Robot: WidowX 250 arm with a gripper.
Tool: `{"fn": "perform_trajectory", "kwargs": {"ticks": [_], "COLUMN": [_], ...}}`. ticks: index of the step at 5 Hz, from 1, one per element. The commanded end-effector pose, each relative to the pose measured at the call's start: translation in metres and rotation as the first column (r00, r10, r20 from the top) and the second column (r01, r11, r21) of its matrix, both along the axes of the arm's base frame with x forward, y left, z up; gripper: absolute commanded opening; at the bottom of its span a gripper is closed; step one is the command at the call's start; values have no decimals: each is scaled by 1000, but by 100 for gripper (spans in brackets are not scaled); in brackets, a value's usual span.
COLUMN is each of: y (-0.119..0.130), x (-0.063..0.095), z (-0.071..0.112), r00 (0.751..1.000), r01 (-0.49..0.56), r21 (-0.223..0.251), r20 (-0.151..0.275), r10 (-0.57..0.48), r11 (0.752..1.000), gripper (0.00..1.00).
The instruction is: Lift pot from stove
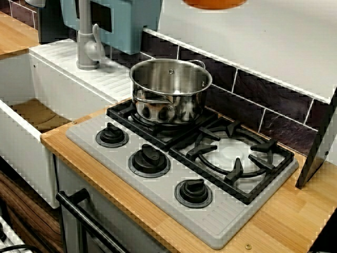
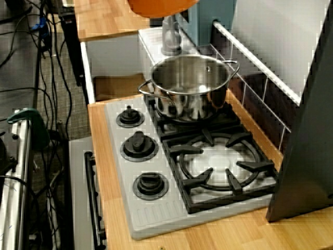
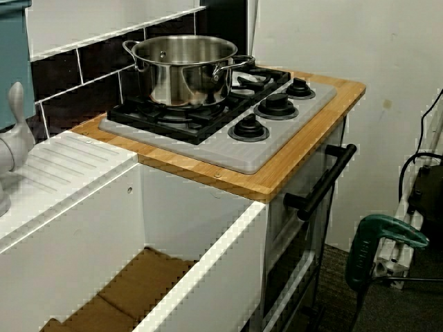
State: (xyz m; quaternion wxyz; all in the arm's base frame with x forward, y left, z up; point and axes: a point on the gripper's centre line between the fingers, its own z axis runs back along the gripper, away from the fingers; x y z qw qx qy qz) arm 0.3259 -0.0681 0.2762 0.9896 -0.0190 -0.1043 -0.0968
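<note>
Pot (image 1: 215,2) lifted clear of stove (image 1: 158,184).
You can't see the gripper; next, hold the pot steady above the 2 grates.

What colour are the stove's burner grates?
Black. The burner grates sit on the grey stove, clearest in the front view.

1 orange pot (image 1: 215,3), 1 steel pot (image 1: 170,89), 2 burner grates (image 1: 231,158), 3 knobs (image 1: 149,158).

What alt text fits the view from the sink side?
A shiny stainless steel pot sits on the far-left black burner grate of a grey toy cooktop with three black knobs, set in a wooden counter. No orange pot or gripper shows.
</note>
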Motion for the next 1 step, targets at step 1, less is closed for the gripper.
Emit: {"fn": "perform_trajectory", "kwargs": {"ticks": [1], "y": [-7], "x": [-12], "z": [31], "r00": [995], "r01": [1], "r21": [-24], "r20": [96], "r10": [2], "r11": [1000], "gripper": [0]}}
